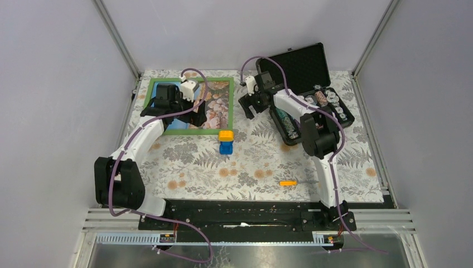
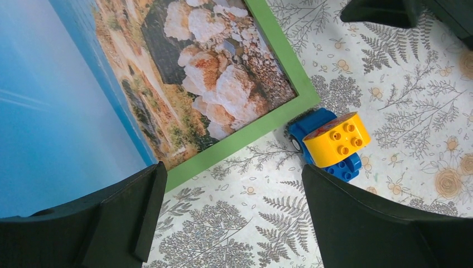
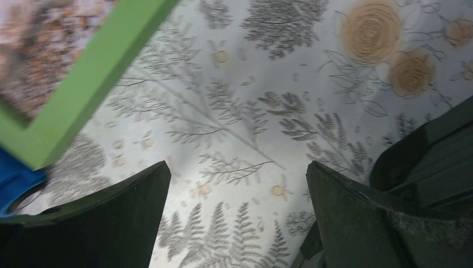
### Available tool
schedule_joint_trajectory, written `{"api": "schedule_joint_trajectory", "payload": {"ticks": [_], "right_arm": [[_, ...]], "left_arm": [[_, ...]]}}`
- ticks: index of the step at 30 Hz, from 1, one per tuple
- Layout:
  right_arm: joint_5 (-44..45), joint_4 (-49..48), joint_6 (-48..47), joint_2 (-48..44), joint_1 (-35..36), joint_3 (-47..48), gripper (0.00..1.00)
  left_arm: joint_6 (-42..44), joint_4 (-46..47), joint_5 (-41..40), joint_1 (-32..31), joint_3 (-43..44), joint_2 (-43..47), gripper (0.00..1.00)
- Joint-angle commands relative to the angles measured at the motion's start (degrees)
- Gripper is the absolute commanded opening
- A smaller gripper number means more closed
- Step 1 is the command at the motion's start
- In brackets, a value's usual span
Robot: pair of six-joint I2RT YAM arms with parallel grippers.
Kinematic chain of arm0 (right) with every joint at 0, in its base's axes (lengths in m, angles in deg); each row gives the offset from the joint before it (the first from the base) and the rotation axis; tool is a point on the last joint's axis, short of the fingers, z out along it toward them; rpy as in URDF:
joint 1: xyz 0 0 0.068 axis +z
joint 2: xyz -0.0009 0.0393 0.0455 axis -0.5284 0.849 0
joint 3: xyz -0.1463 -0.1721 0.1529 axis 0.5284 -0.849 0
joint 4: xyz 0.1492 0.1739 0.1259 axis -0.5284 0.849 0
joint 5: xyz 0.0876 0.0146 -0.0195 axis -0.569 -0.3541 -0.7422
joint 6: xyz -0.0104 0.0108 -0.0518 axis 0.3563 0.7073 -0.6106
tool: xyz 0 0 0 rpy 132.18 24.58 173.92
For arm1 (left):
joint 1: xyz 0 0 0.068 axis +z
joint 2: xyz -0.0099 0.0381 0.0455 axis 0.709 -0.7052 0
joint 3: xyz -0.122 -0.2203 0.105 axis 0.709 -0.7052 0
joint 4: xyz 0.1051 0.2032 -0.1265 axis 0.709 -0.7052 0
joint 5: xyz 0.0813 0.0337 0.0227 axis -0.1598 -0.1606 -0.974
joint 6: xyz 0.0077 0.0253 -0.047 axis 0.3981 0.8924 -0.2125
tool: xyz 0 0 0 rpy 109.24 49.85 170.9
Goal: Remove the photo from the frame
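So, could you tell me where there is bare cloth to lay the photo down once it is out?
The widest bare patch is the near middle of the cloth, between the toy block, the orange item and the arm bases. The back is crowded: frame on the left, black case on the right, the open right claw between them.

We see a table [image 1: 251, 162] covered by a fern-and-flower patterned cloth, and lying on it a green-bordered frame [image 1: 230, 103] at the far left, a yellow-and-blue toy block [image 1: 226, 142] at its near right corner, an open black case [image 1: 304, 72] at the far right, and a small orange object [image 1: 288, 183] near the front.
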Motion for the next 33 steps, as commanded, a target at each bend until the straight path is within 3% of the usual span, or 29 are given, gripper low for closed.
{"api": "schedule_joint_trajectory", "payload": {"ticks": [1, 6, 18, 33], "right_arm": [[9.4, -2.9, 0.0, 3.1, -0.3, 4.5, 1.0], [15.0, -3.3, -1.4, 6.8, -1.7, 6.6, 1.0], [17.3, -3.5, -3.6, 8.8, -10.3, 5.3, 1.0], [13.6, -4.5, -11.0, 1.0, -16.8, -6.1, 1.0]], "left_arm": [[-1.2, 4.5, 3.2, 0.3, -1.0, 2.9, 0.99], [-1.5, 4.9, 3.5, 0.4, -1.1, 2.4, 0.99], [-0.2, 5.4, 5.3, 0.4, -1.8, 0.3, 0.99], [23.3, -8.8, 13.6, 0.4, -6.1, -2.4, 0.99]]}}
